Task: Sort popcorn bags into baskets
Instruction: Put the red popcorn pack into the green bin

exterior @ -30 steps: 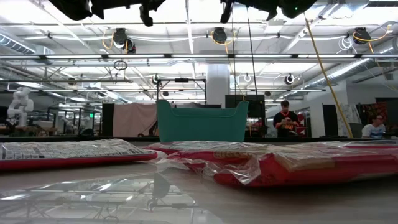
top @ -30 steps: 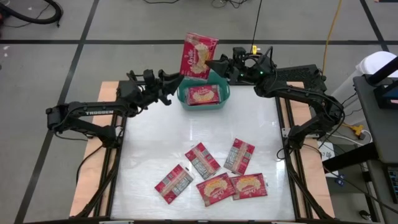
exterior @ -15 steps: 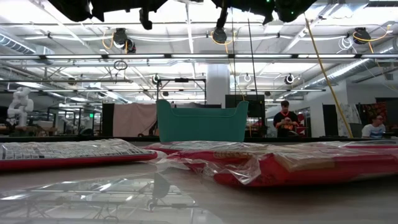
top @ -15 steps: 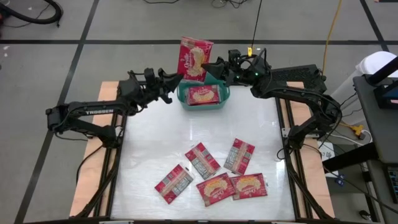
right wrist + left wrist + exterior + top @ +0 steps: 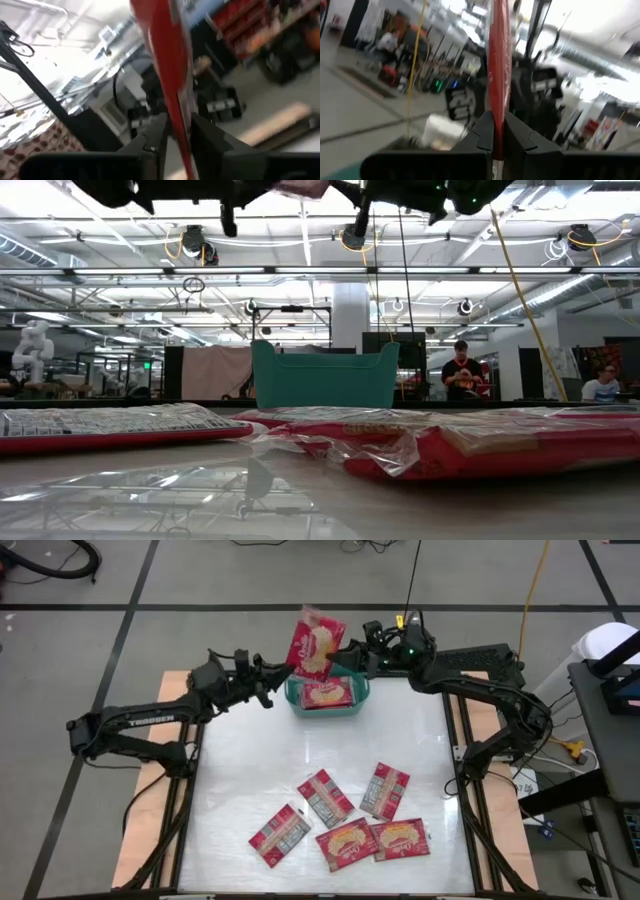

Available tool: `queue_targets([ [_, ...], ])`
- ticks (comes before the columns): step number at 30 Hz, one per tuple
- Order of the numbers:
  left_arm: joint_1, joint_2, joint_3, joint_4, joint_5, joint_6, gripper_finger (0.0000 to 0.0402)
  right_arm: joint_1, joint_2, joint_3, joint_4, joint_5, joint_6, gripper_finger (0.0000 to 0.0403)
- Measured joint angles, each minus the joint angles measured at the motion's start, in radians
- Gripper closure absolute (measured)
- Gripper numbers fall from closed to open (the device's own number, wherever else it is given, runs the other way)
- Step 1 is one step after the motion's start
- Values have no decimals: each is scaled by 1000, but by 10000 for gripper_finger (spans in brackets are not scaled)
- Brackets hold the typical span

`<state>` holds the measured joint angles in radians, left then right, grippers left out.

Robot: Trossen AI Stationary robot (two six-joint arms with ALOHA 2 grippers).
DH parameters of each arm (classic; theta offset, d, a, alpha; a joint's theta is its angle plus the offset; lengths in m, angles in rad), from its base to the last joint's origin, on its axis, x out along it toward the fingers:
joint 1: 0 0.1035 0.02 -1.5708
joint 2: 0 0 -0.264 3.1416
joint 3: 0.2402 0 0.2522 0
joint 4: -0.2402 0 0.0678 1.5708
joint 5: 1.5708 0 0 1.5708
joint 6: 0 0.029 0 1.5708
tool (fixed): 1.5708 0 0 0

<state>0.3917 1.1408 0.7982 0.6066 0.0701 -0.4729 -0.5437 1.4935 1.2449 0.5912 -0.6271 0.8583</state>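
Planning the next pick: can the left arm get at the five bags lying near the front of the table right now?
Probably not yet. The left gripper is shut on the raised popcorn bag above the teal basket. Nothing covers the front bags.

The popcorn bag (image 5: 316, 644) between my two claws is red, with a yellow-cream popcorn picture on its face. My left gripper (image 5: 283, 671) and my right gripper (image 5: 338, 653) are black. The basket (image 5: 294, 695) is teal-green, and the bag inside it (image 5: 326, 693) is red with a cream picture. On the white glossy table (image 5: 250, 770) lie five more bags (image 5: 343, 814): three show the grey-white printed panel with a red border, two show red with yellow popcorn. The table side boards (image 5: 158, 770) are pale wood colour.
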Motion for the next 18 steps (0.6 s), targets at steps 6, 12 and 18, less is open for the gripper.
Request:
queue_targets([
  [6,34,-124,0,-288,37,21,386,-20,-116,0,-434,-13,-172,307],
  [12,46,-215,0,-631,116,52,386,-23,-221,0,-653,49,-242,305],
  [18,4,-223,0,-753,199,55,386,55,-220,144,-824,94,-294,305],
])
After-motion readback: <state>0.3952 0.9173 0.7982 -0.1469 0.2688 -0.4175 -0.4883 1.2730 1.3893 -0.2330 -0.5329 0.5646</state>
